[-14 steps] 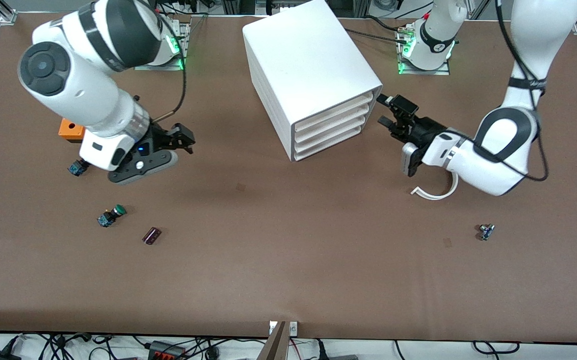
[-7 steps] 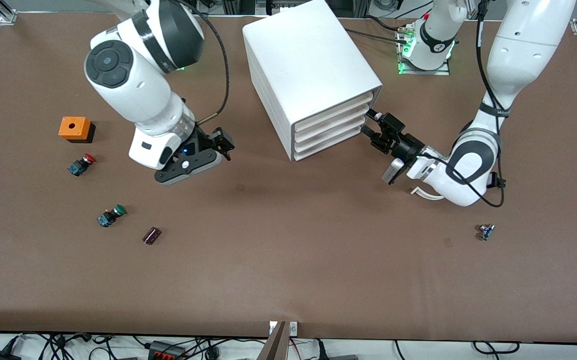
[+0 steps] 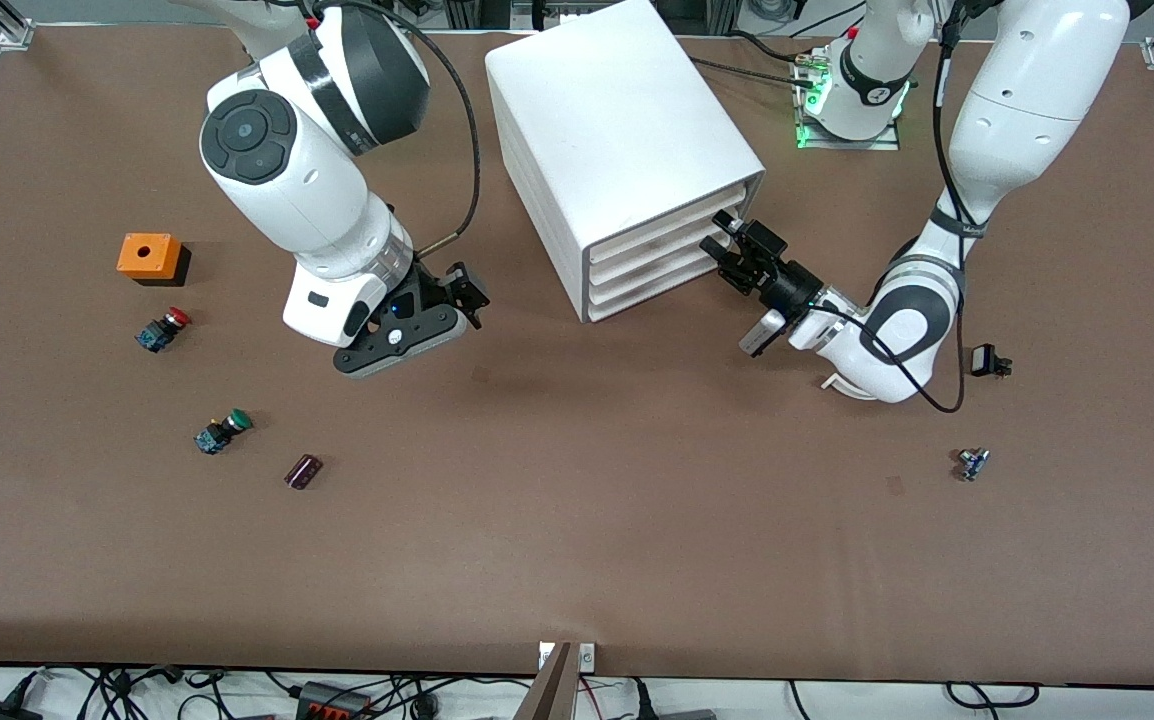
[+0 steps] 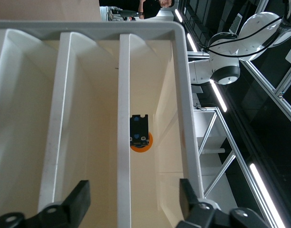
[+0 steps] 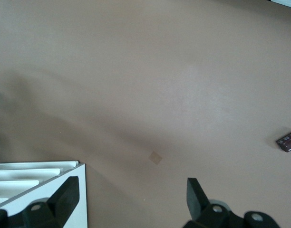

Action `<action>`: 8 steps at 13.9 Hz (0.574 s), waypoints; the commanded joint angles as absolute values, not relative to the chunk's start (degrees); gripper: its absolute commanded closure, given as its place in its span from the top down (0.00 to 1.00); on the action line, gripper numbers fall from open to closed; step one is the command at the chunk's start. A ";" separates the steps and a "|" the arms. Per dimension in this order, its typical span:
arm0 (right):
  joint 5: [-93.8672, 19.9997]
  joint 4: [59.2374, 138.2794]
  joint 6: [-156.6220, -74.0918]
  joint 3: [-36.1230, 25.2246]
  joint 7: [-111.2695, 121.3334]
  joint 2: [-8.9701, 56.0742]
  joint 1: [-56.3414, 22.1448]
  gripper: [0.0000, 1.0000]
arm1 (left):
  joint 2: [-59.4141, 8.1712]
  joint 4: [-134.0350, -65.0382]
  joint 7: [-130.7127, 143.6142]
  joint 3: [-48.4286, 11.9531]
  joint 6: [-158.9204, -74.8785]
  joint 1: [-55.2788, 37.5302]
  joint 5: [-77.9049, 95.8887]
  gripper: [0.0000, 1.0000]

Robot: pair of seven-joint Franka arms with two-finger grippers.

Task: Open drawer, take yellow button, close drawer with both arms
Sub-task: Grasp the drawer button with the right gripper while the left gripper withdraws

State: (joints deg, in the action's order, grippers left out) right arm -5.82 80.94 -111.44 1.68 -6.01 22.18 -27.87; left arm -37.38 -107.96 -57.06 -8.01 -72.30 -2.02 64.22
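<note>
The white cabinet (image 3: pixel 607 110) stands at the table's back middle. Its uppermost drawer (image 3: pixel 662 230) sits flush with the three lower ones. My left gripper (image 3: pixel 722 240) is open right at the drawer fronts, level with the upper drawers. In the left wrist view my open gripper (image 4: pixel 134 204) straddles the uppermost drawer's front rib (image 4: pixel 124 142). The button (image 4: pixel 140 137), orange cap and blue base, lies inside that drawer (image 4: pixel 167 109). My right gripper (image 3: pixel 470 295) is open and empty over bare table beside the cabinet, whose corner (image 5: pixel 41 190) shows by one fingertip (image 5: pixel 64 192).
An orange box (image 3: pixel 147 257), a red-capped button (image 3: pixel 164 328), a green-capped button (image 3: pixel 221 431) and a dark maroon piece (image 3: pixel 303 470) lie toward the right arm's end. A small black part (image 3: pixel 987 362) and a small blue part (image 3: pixel 972 463) lie toward the left arm's end.
My left gripper has moved in to the drawer fronts. My right arm has swung from near the orange box toward the cabinet, uncovering the red-capped button.
</note>
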 commanded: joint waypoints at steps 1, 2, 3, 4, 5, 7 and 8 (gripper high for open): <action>-6.42 79.19 -111.09 1.41 -6.42 22.94 -28.12 1.00 | -36.83 -110.56 -58.62 -8.70 -74.00 -3.16 65.57 0.78; -6.42 79.19 -111.18 1.41 -6.42 23.03 -28.12 1.00 | -36.83 -110.74 -58.62 -8.70 -74.44 -3.60 65.57 0.73; -6.50 79.19 -111.27 1.41 -6.42 23.03 -28.12 1.00 | -36.83 -110.83 -58.80 -8.70 -74.53 -3.86 65.57 0.68; -6.50 79.10 -111.44 1.41 -6.50 23.11 -28.12 1.00 | -36.83 -111.27 -58.97 -8.70 -74.62 -4.13 65.57 0.61; -6.68 78.93 -111.79 1.41 -6.50 23.12 -28.12 1.00 | -36.48 -111.88 -58.97 -8.70 -74.71 -4.39 65.57 0.49; -9.30 78.14 -111.80 1.32 -6.33 23.64 -28.12 1.00 | -36.21 -112.06 -58.97 -8.70 -74.71 -4.39 65.48 0.28; -9.40 77.96 -111.80 1.32 -6.42 23.73 -28.12 1.00 | -36.04 -112.06 -58.97 -8.61 -74.71 -4.39 65.30 0.18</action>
State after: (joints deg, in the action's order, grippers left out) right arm -7.87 80.40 -111.88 1.66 -6.02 22.30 -27.87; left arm -37.39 -110.70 -57.66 -8.79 -74.08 -4.18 64.22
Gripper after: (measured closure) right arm 0.000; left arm 0.573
